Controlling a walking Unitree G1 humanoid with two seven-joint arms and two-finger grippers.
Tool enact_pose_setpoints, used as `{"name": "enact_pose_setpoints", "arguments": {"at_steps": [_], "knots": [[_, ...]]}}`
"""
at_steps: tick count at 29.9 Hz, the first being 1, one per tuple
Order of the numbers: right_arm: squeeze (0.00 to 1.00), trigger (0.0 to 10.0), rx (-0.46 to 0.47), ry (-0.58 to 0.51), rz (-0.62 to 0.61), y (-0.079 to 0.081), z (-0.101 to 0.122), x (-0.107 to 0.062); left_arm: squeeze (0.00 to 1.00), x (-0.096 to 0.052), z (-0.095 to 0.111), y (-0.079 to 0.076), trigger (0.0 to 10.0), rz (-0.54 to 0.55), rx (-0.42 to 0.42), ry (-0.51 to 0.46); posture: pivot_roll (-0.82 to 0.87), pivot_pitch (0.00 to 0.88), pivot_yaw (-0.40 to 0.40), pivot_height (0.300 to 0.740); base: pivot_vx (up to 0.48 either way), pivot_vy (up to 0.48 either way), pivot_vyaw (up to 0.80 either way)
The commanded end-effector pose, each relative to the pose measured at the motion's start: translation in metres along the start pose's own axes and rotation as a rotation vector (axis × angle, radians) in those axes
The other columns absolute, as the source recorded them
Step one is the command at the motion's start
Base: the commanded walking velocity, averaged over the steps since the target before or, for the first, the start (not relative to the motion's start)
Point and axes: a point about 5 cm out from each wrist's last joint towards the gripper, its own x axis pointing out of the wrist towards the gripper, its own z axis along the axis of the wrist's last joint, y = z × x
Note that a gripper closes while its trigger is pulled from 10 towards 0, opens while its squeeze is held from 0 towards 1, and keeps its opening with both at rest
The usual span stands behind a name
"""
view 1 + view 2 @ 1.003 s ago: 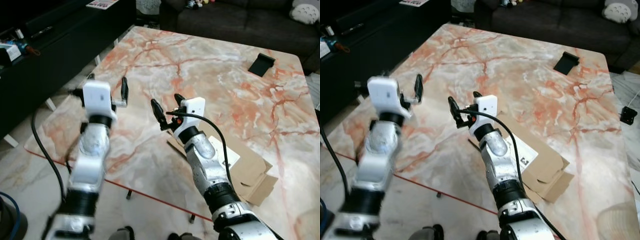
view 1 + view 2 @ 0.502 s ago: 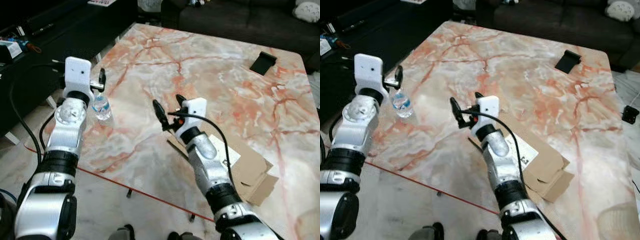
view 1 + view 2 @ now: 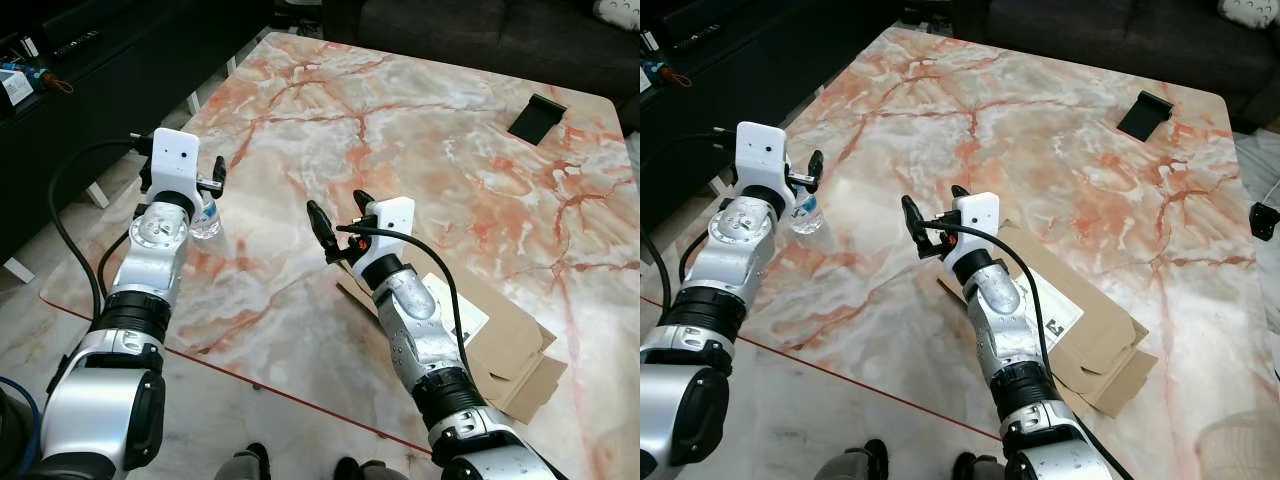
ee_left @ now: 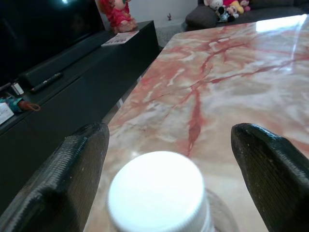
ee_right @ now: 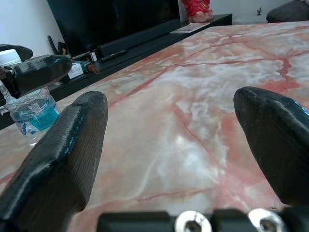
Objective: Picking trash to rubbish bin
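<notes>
Two grippers: both raised above the glossy marble table point(image 3: 420, 130), white stone veined in orange-red, rounded at its corners.
Trash item: a small clear plastic water bottle point(image 3: 806, 213) with a white round cap and a blue label, standing upright near the table's left edge.
Left gripper point(image 3: 800, 176): the silver arm is bent up from the elbow, and the ribbed black fingers point(image 4: 72, 164) are spread apart on either side of the bottle's cap, level with it, not clamped.
Right gripper point(image 3: 335, 225): the forearm angles up over the table's middle, its smooth black fingers point(image 5: 67, 145) wide apart around nothing, pointing forward along the table, well apart from the bottle.
Under the right arm: a flattened brown cardboard box point(image 3: 500, 335) with a white label, lying flat.
Far corner: a small black wedge-shaped stand point(image 3: 535, 117).
Left of the table: a long black low cabinet point(image 3: 90, 100).
</notes>
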Motion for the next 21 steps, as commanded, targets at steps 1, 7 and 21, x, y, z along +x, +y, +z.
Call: {"name": "enact_pose_setpoints", "arguments": {"at_steps": [1, 7, 21], "knots": [[0.00, 10.0, 0.000, -0.010, 0.002, 0.001, 0.003, 0.000, 0.00, 0.000, 0.004, -0.001, 8.5, -0.011, 0.003, -0.031, 0.08, 0.197, -0.051, 0.740, 0.000, 0.000, 0.00], [0.00, 10.0, 0.000, -0.007, 0.002, 0.001, 0.002, 0.000, 0.00, 0.001, 0.014, -0.001, 8.9, -0.013, 0.006, -0.074, 0.09, 0.194, -0.051, 0.740, 0.000, 0.000, 0.00], [0.00, 10.0, -0.002, -0.007, 0.006, 0.002, 0.004, 0.002, 0.00, 0.001, 0.014, -0.009, 0.0, -0.060, 0.028, -0.078, 0.09, 0.185, -0.051, 0.740, 0.000, 0.000, 0.00]]}}
